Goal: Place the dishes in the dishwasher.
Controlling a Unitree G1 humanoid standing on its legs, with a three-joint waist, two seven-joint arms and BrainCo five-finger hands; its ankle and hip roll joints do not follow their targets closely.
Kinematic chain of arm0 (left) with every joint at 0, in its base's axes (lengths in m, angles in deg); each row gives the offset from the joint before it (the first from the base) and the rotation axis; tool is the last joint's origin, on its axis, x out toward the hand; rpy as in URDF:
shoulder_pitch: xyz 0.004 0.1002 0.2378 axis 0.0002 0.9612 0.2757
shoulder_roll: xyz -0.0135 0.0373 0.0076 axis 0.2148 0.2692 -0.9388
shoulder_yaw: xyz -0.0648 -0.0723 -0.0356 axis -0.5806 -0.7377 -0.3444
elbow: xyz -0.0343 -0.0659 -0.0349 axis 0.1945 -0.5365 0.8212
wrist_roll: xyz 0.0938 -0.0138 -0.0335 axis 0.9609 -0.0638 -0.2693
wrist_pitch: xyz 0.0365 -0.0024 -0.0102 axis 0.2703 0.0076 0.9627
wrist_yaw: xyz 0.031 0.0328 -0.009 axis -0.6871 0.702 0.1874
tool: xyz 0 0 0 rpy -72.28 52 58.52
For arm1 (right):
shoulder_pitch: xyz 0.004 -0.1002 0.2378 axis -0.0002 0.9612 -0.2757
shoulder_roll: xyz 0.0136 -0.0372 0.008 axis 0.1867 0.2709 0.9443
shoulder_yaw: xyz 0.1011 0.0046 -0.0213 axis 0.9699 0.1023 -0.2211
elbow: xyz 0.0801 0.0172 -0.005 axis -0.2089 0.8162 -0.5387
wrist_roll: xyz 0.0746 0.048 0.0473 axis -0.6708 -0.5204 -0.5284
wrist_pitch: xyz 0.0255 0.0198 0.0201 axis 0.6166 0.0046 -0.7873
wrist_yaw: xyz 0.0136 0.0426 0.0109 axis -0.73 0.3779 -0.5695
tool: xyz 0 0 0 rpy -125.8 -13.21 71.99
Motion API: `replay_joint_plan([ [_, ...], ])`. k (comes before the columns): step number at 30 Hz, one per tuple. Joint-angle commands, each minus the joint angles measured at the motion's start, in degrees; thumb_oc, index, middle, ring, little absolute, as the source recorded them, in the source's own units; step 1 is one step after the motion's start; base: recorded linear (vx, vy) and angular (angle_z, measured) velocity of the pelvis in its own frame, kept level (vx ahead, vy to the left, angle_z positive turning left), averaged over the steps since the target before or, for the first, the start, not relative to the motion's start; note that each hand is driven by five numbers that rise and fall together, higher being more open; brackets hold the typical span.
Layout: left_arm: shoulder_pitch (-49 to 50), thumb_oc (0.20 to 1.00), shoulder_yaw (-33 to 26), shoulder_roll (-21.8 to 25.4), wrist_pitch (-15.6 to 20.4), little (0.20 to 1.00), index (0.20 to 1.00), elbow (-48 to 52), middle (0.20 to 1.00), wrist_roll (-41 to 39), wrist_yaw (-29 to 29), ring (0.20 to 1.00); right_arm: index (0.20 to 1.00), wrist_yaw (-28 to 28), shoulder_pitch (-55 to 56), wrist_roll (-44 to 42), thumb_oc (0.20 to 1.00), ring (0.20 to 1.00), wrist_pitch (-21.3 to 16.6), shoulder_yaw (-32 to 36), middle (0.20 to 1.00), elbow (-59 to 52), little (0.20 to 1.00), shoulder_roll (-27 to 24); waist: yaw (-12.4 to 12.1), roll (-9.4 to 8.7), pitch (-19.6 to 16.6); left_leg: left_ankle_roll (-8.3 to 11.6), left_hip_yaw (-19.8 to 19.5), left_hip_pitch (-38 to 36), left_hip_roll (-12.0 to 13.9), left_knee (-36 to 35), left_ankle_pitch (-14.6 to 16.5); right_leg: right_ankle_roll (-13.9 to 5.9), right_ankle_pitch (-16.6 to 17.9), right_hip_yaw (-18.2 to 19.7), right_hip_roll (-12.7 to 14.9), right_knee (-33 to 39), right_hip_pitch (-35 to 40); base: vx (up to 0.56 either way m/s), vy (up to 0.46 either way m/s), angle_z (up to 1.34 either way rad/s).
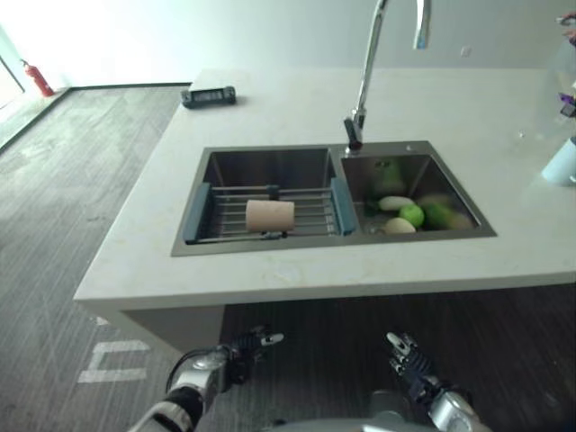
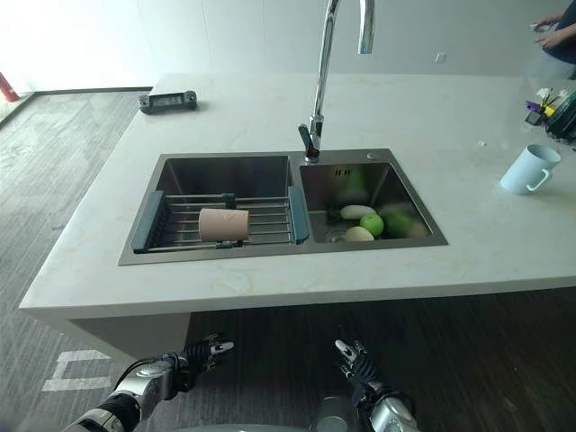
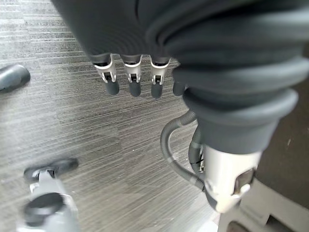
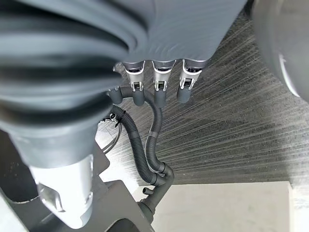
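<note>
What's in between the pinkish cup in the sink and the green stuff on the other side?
In the right eye view, the rack's blue end and the steel divider between the basins separate the pinkish cup from the green fruit.

Two silver-grey arms end in dark ribbed wrist covers; the left hand [image 2: 193,354] and right hand [image 2: 357,364] carry silver fingers [image 3: 133,72] capped with dark tips.

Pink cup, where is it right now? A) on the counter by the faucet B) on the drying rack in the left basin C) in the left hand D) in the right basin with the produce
B: the pink cup lies on its side on the rack over the left basin.
</note>
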State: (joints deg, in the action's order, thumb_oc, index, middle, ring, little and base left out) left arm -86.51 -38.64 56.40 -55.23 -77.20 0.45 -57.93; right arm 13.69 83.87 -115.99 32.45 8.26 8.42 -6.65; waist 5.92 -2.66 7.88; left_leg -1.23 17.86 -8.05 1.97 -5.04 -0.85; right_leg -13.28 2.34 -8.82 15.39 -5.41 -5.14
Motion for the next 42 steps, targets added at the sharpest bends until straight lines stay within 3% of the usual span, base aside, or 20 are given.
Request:
replay_joint_plan([
  [1,-1.7,1.0,-1.4,-2.1,0.2,1.0,1.0,1.7,1.0,0.5,-0.2,1.0,1.0,-0.2,-3.4,-2.2,1.0,1.0,-1.7,0.1,1.0,-0.5,1.0,-2.6,-0.7,1.85,1.4,3.58,-5.7,2.7,5.3,2.4,2.4,1.46,-4.8,-0.9,-2.4,-1.5,5.8,0.13,-0.232,0.08],
  [3,0.5,1.0,-0.8,-3.3,1.7,1.0,1.0,-0.1,1.0,5.8,-1.0,1.0,1.0,-0.4,-4.0,-1.6,1.0,1.0,-0.2,0.2,1.0,0.8,1.0,-2.5,-1.4,1.57,0.3,4.16,-5.5,2.7,5.9,3.3,2.7,2.47,-5.9,-1.1,-3.4,0.1,7.9,0.16,-0.223,0.08],
  [12,2.2,1.0,-1.8,-4.7,1.0,1.0,1.0,-5.8,1.0,4.2,1.4,1.0,1.0,0.4,-3.9,-1.3,1.0,1.0,-0.7,0.7,1.0,6.2,1.0,-2.3,-1.3,1.48,-1.0,5.28,-5.7,1.5,7.0,3.9,3.2,3.87,-7.0,-1.7,-5.0,2.7,11.2,0.05,-0.056,0.03],
  [14,2.7,1.0,-3.0,-5.0,-1.5,1.0,1.0,-7.1,1.0,1.8,3.2,1.0,1.0,0.2,-3.9,-1.5,1.0,1.0,-0.8,0.9,1.0,7.1,1.0,-2.3,-1.5,1.49,-1.2,5.47,-5.8,1.2,7.0,3.7,3.3,3.84,-6.5,-2.0,-4.9,3.9,11.6,0.02,-0.044,0.11],
  [15,3.8,1.0,-5.5,-5.3,-6.7,1.0,1.0,-10.2,1.0,-2.0,4.8,1.0,1.0,0.1,-4.2,-1.2,1.0,1.0,-1.0,1.4,1.0,8.8,1.0,-2.3,-1.7,1.62,-1.5,5.83,-5.6,0.6,7.1,3.2,3.3,3.65,-5.5,-2.7,-4.6,5.9,12.1,0.02,-0.031,0.12],
  [16,3.9,1.0,-6.0,-5.4,-7.5,1.0,1.0,-10.8,1.0,-2.2,4.7,1.0,1.0,0.0,-4.2,-1.1,1.0,1.0,-1.0,1.5,1.0,9.1,1.0,-2.2,-1.7,1.67,-1.6,5.89,-5.6,0.5,7.1,3.1,3.3,3.62,-5.3,-2.8,-4.6,6.2,12.2,0.03,-0.031,0.06],
  [17,4.8,1.0,-8.0,-5.2,-11.0,1.0,1.0,-13.6,1.0,-2.6,5.4,1.0,1.0,0.2,-4.4,-1.0,1.0,1.0,-1.2,2.2,1.0,10.7,1.0,-2.3,-1.8,1.92,-1.8,6.07,-5.6,0.1,7.1,2.7,3.3,3.47,-4.9,-3.1,-4.4,6.9,12.4,0.03,-0.012,0.05],
  [18,4.9,1.0,-8.2,-5.1,-11.4,1.0,1.0,-14.0,1.0,-2.2,5.6,1.0,1.0,0.2,-4.4,-1.0,1.0,1.0,-1.2,2.3,1.0,10.9,1.0,-2.3,-1.8,1.95,-1.9,6.1,-5.6,0.1,7.1,2.6,3.3,3.44,-4.9,-3.1,-4.4,7.0,12.4,0.04,-0.009,0.02],
  [20,5.5,1.0,-10.7,-2.7,-16.5,1.0,1.0,-16.4,1.0,1.1,5.5,1.0,1.0,0.2,-4.5,-1.1,1.0,1.0,-0.6,3.2,1.0,11.3,1.0,-3.5,-1.8,2.65,-2.1,6.23,-5.6,0.0,7.0,2.4,3.3,3.23,-4.6,-3.4,-4.2,7.1,12.3,0.0,0.0,0.0],
  [22,5.9,1.0,-11.7,-0.9,-18.8,1.0,1.0,-16.8,1.0,1.0,6.8,1.0,1.0,0.0,-4.4,-1.0,1.0,1.0,0.1,3.7,1.0,10.6,1.0,-4.7,-1.6,3.28,-2.0,6.23,-5.6,0.0,7.0,2.5,3.2,3.18,-4.7,-3.4,-4.0,7.0,12.1,-0.01,0.051,0.01],
  [26,6.6,1.0,-17.6,7.0,-17.5,1.0,1.0,-17.9,1.0,-3.2,12.9,1.0,1.0,0.2,-3.9,-1.0,1.0,1.0,1.2,5.1,1.0,10.1,1.0,-7.2,-1.4,4.95,-1.9,6.27,-5.7,0.4,6.8,2.7,2.9,3.1,-4.7,-3.4,-3.6,7.1,11.9,-0.02,0.073,0.0],
  [29,6.4,1.0,-24.0,14.4,-17.1,1.0,1.0,-17.8,1.0,-3.5,13.1,1.0,1.0,1.1,-2.9,-0.2,1.0,1.0,0.6,5.8,1.0,10.1,1.0,-8.0,-1.7,5.95,-2.0,6.28,-6.0,0.9,6.5,3.0,2.8,3.0,-4.6,-3.3,-3.2,7.0,11.6,-0.03,0.055,0.03],
  [31,5.3,1.0,-27.2,18.7,-15.0,1.0,1.0,-17.7,1.0,-5.2,14.6,1.0,1.0,1.3,-2.5,-0.6,1.0,1.0,-0.1,6.1,1.0,10.5,1.0,-8.2,-2.0,6.54,-1.9,6.23,-6.6,1.3,6.2,3.1,2.7,2.96,-4.5,-3.3,-3.0,6.9,11.4,-0.06,0.037,0.09],
  [35,1.6,1.0,-36.5,35.8,-9.1,1.0,1.0,-17.1,1.0,0.7,21.4,1.0,1.0,0.5,-2.7,-0.7,1.0,1.0,0.6,4.1,1.0,9.0,1.0,-8.4,-3.2,7.38,-2.3,6.47,-7.8,1.9,5.8,2.8,2.4,2.64,-4.1,-3.9,-2.7,7.1,11.4,-0.05,-0.015,0.17],
  [36,1.2,1.0,-37.2,37.3,-8.4,1.0,1.0,-16.9,1.0,1.7,21.4,1.0,1.0,0.5,-2.6,-0.3,1.0,1.0,1.0,3.8,1.0,8.6,1.0,-8.4,-3.3,7.36,-2.3,6.49,-7.8,2.0,5.8,2.9,2.4,2.63,-4.1,-3.9,-2.7,7.2,11.4,-0.03,-0.065,0.24],
  [38,-3.0,1.0,-39.9,47.3,-5.8,1.0,1.0,-14.9,1.0,6.2,24.1,1.0,1.0,-0.6,-1.7,-0.3,1.0,1.0,2.0,1.3,1.0,6.8,1.0,-7.9,-3.5,7.27,-2.5,6.67,-7.8,2.0,6.0,3.0,2.3,2.52,-4.1,-4.3,-2.8,7.2,11.6,-0.02,-0.111,0.19],
  [42,-11.5,1.0,-37.9,55.5,-0.5,1.0,1.0,-6.6,1.0,9.9,29.0,1.0,1.0,-2.0,-0.1,-3.8,1.0,1.0,1.7,0.6,1.0,7.3,1.0,-7.0,-3.3,7.12,-2.7,6.84,-7.2,1.7,6.1,2.9,2.3,2.28,-4.0,-4.5,-3.0,7.3,12.0,0.0,-0.086,0.11],
])
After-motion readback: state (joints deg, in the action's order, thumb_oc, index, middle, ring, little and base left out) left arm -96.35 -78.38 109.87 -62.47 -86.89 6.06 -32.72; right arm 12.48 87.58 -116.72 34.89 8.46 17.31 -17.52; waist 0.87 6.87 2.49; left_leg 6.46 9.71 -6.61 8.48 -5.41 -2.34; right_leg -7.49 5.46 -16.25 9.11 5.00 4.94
